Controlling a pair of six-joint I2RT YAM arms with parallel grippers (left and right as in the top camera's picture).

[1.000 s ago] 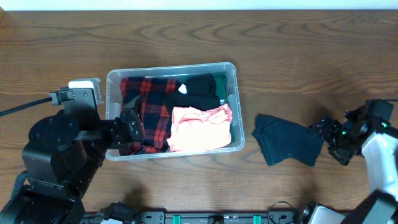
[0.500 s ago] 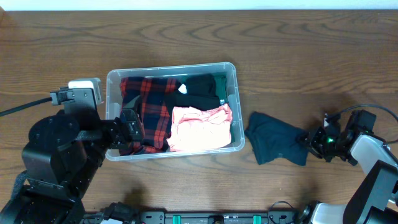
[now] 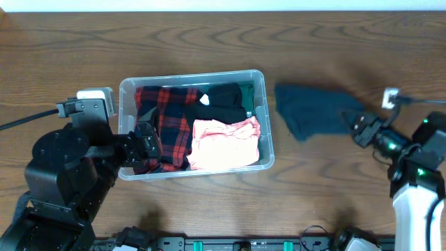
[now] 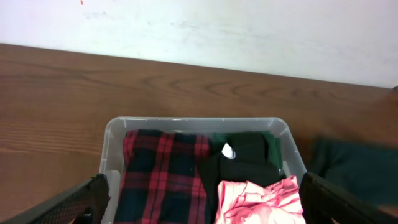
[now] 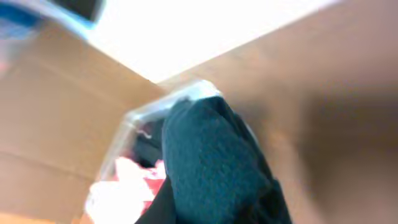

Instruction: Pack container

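Clothes, a red plaid garment, a black one and a pink one, fill the clear container left of centre on the wooden table, the left gripper spread wide and empty at its left wall, the right gripper clamped on a dark teal garment just beside its right wall.

Status: left arm sits at the lower-left of the desk, black joints stacked, forearm running right, left hand pointing right. On the left wrist cam both fingers sit at the bottom corners, jaws spread wide. The right arm comes up from lower-right, white link, wrist angled up-left. The right hand points left, clamped on the edge of a dark teal cloth. The right wrist cam is blurred and its fingers can't be made out.
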